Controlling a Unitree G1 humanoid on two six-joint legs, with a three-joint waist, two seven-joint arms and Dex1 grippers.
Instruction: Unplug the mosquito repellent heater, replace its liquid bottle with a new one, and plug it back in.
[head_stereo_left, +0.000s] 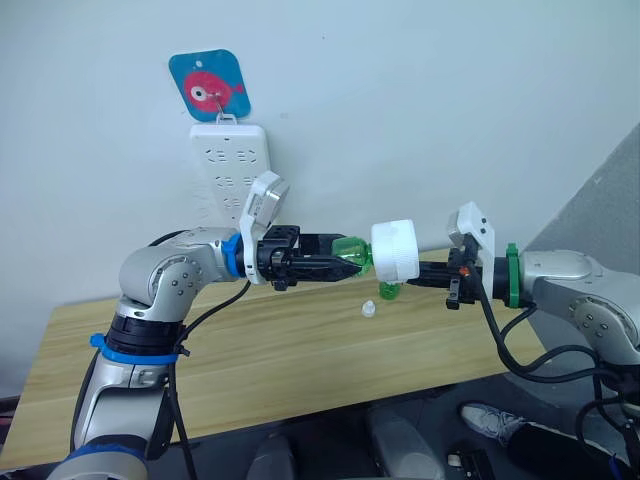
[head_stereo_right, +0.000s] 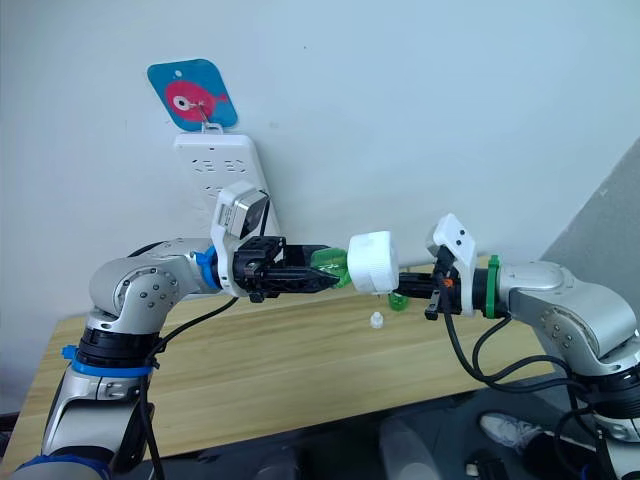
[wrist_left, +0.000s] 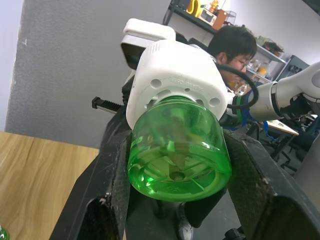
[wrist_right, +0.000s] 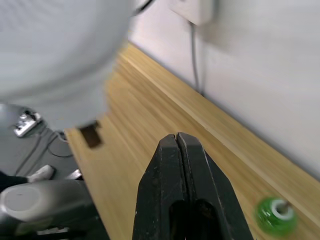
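One small white rounded plastic mosquito repellent heater (head_stereo_left: 396, 250) hangs in the air above the wooden desk (head_stereo_left: 250, 350), between the two arms and well apart from the long white power strip (head_stereo_left: 228, 170) on the far wall, so the unplugging looks done. A translucent green bottle (wrist_left: 175, 150) sits with its neck in the heater's underside, and the left tool (head_stereo_left: 340, 263) is clenched around its body from the left. The right tool (wrist_right: 177, 142) is just to the right of the heater, its two black fingers pressed together with nothing visible between them. Whether it touches the heater I cannot tell. Below the heater, a second green bottle (head_stereo_left: 389, 291) with a thin wick at its neck stands on the desk near the far edge, and a tiny white dome cap (head_stereo_left: 369, 309) lies just beside it, nearer and to the left. The step in hand appears to be the bottle swap, a twist at the joint between bottle and heater. Which bottle is the fresh one I cannot say, since both are uncapped. The next move probably calls for the right tool to steady the heater while the left one turns the bottle about its axis, keeping the wick straight.
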